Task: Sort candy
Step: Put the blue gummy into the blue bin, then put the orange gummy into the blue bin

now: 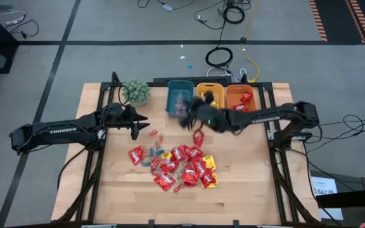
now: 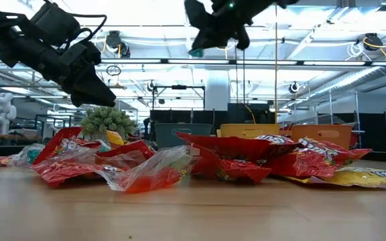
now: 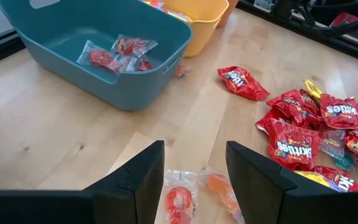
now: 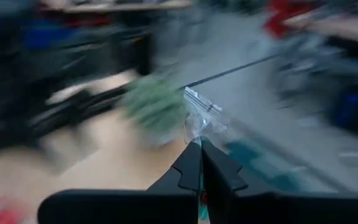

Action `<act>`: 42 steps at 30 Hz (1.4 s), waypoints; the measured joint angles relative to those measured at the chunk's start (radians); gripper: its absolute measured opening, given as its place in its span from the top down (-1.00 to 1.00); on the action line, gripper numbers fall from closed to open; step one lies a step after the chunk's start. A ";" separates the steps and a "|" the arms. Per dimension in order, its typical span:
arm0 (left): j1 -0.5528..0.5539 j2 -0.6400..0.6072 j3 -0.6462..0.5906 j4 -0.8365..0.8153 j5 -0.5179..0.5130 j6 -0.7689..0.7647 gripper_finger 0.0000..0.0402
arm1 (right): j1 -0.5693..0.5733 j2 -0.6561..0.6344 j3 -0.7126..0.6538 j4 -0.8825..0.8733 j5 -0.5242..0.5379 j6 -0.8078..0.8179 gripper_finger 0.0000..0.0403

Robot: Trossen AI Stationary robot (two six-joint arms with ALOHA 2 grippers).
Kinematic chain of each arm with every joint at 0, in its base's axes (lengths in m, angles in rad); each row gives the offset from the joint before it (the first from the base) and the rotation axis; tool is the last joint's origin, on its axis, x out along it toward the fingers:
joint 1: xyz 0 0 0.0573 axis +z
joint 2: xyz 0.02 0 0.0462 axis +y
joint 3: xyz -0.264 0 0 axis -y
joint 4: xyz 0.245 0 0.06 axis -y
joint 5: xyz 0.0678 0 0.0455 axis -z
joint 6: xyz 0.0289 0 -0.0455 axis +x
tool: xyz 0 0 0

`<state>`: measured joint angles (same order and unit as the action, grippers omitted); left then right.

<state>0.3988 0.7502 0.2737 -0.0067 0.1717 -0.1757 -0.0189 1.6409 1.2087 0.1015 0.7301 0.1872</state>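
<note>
The candy pile [image 1: 177, 168] lies mid-table: shiny red packets, some yellow ones and small clear-wrapped pieces. One red packet [image 1: 198, 138] lies apart, nearer the bins. My left gripper [image 3: 194, 155] is open and hovers above two clear-wrapped red and orange sweets [image 3: 180, 200] at the pile's left edge. My right gripper [image 4: 199, 144] is raised beside the teal bin [image 1: 180, 96] and shut on a clear-wrapped piece [image 4: 199, 118]. The teal bin [image 3: 98, 68] holds a few clear-wrapped sweets [image 3: 114, 53]. My right gripper pinches the clear-wrapped piece between its two shut fingertips, by the wrapper's lower end [image 4: 199, 134]. The wrapper sticks out beyond the fingertips and is lifted well clear of the table [image 2: 196, 51]. Blur hides anything finer.
Three bins stand in a row at the far edge: teal, yellow [image 1: 209, 95] and orange [image 1: 239, 97], the orange one with red packets inside. A small green spiky plant [image 1: 136, 91] stands left of the teal bin. Bare wood lies left of the pile.
</note>
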 joint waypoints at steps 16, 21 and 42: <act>0.000 0.000 0.000 -0.003 -0.004 -0.002 0.10 | -0.253 0.184 0.240 -0.147 -0.187 0.010 0.28; 0.000 0.000 0.000 -0.003 -0.004 -0.002 0.10 | -0.253 0.179 0.248 -0.152 -0.234 -0.059 -0.03; 0.000 0.000 0.000 -0.003 -0.004 -0.001 0.10 | -0.120 0.165 0.248 -0.945 -0.468 -0.409 0.03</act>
<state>0.3988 0.7506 0.2737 -0.0097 0.1673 -0.1764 -0.1389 1.8057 1.4570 -0.8434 0.2620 -0.2219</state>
